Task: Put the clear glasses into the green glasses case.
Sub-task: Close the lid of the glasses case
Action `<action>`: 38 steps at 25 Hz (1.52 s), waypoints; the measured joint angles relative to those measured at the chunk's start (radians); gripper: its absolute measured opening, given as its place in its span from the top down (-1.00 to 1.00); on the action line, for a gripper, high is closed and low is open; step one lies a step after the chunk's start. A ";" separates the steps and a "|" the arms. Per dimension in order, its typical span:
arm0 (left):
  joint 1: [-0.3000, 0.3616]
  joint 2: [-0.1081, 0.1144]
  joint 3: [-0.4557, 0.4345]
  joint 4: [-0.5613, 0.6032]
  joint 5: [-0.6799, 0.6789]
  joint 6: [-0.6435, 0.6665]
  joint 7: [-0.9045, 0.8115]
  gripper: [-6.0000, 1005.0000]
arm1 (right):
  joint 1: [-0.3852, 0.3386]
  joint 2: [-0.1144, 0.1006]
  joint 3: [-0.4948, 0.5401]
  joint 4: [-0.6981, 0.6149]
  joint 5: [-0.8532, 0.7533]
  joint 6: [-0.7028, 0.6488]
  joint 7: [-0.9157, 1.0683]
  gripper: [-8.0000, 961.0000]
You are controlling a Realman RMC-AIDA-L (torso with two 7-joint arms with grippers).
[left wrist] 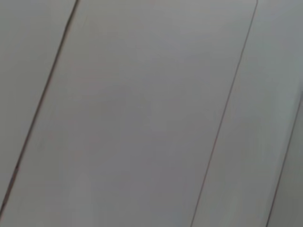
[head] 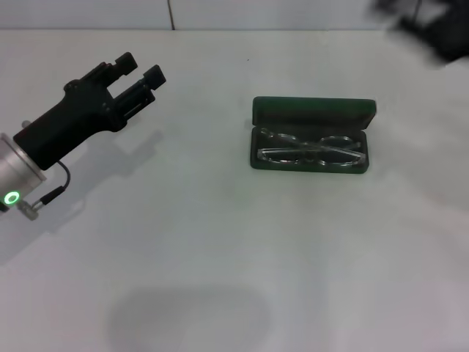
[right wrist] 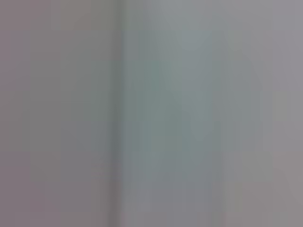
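Note:
The green glasses case (head: 314,112) lies open on the white table, right of centre in the head view, its lid standing up at the back. The clear glasses (head: 311,152) rest inside its dark tray, lying lengthwise. My left gripper (head: 140,70) hovers over the table's far left, well away from the case, open with nothing between its fingers. A dark blurred shape at the top right corner is my right arm (head: 432,26); its fingers cannot be made out. Both wrist views hold only blank pale surfaces.
The white table (head: 220,242) stretches around the case. A pale wall with a vertical seam runs along the back edge.

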 joint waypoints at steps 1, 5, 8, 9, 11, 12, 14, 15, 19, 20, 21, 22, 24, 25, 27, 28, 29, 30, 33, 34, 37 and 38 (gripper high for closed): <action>0.000 -0.001 0.001 0.005 0.000 0.001 -0.001 -0.35 | 0.035 -0.003 0.099 0.158 0.136 -0.137 -0.100 0.19; -0.015 -0.009 0.005 0.013 0.003 -0.013 -0.005 -0.35 | 0.137 -0.038 0.383 0.734 0.363 -0.503 -0.388 0.19; -0.061 -0.020 0.004 0.013 0.027 -0.043 -0.014 -0.35 | 0.101 -0.031 0.416 0.954 0.333 -0.570 -0.493 0.19; -0.105 -0.030 0.004 0.013 0.053 -0.088 -0.034 -0.35 | 0.086 -0.024 0.416 0.978 0.319 -0.559 -0.507 0.19; -0.135 -0.037 0.005 0.014 0.067 -0.120 -0.046 -0.35 | 0.055 -0.012 0.412 0.990 0.285 -0.518 -0.532 0.19; -0.168 -0.047 0.005 0.014 0.090 -0.169 -0.058 -0.35 | 0.047 -0.010 0.410 0.979 0.273 -0.507 -0.538 0.19; -0.222 -0.069 0.006 0.014 0.129 -0.246 -0.075 -0.35 | 0.033 -0.008 0.404 0.954 0.244 -0.486 -0.543 0.19; -0.252 -0.083 0.005 0.016 0.154 -0.296 -0.087 -0.35 | 0.029 -0.007 0.402 0.946 0.232 -0.480 -0.543 0.19; -0.317 -0.124 0.005 0.030 0.229 -0.449 -0.132 -0.35 | 0.026 -0.005 0.397 0.921 0.190 -0.464 -0.543 0.19; -0.324 -0.127 0.006 0.033 0.233 -0.472 -0.140 -0.35 | 0.025 -0.005 0.397 0.913 0.182 -0.461 -0.543 0.19; -0.335 -0.132 0.006 0.039 0.236 -0.512 -0.157 -0.35 | 0.024 -0.005 0.396 0.908 0.176 -0.457 -0.543 0.19; -0.344 -0.135 0.006 0.049 0.236 -0.545 -0.179 -0.35 | 0.024 -0.004 0.396 0.905 0.171 -0.454 -0.543 0.19; -0.356 -0.137 0.011 0.071 0.237 -0.600 -0.231 -0.35 | 0.025 -0.004 0.391 0.897 0.161 -0.445 -0.545 0.19; -0.361 -0.137 0.019 0.079 0.244 -0.622 -0.257 -0.35 | 0.027 -0.003 0.387 0.893 0.158 -0.440 -0.547 0.19; -0.379 -0.135 0.063 0.091 0.259 -0.675 -0.321 -0.35 | 0.032 -0.003 0.375 0.886 0.151 -0.430 -0.548 0.19; -0.386 -0.135 0.086 0.092 0.262 -0.703 -0.343 -0.35 | 0.034 -0.003 0.370 0.882 0.148 -0.427 -0.548 0.19; -0.391 -0.136 0.107 0.093 0.265 -0.734 -0.360 -0.35 | 0.038 -0.003 0.367 0.879 0.145 -0.423 -0.548 0.19; -0.394 -0.137 0.120 0.096 0.265 -0.756 -0.367 -0.35 | 0.041 -0.003 0.365 0.876 0.142 -0.421 -0.548 0.19; -0.396 -0.145 0.163 0.109 0.261 -0.818 -0.373 -0.35 | 0.052 -0.002 0.355 0.870 0.137 -0.410 -0.549 0.19; -0.394 -0.145 0.181 0.115 0.258 -0.823 -0.373 -0.35 | 0.054 -0.003 0.352 0.867 0.135 -0.406 -0.549 0.19; -0.374 -0.145 0.220 0.141 0.255 -0.823 -0.374 -0.35 | 0.058 -0.002 0.347 0.862 0.131 -0.395 -0.549 0.18; -0.365 -0.144 0.226 0.150 0.255 -0.821 -0.372 -0.35 | 0.059 -0.002 0.346 0.859 0.130 -0.389 -0.549 0.18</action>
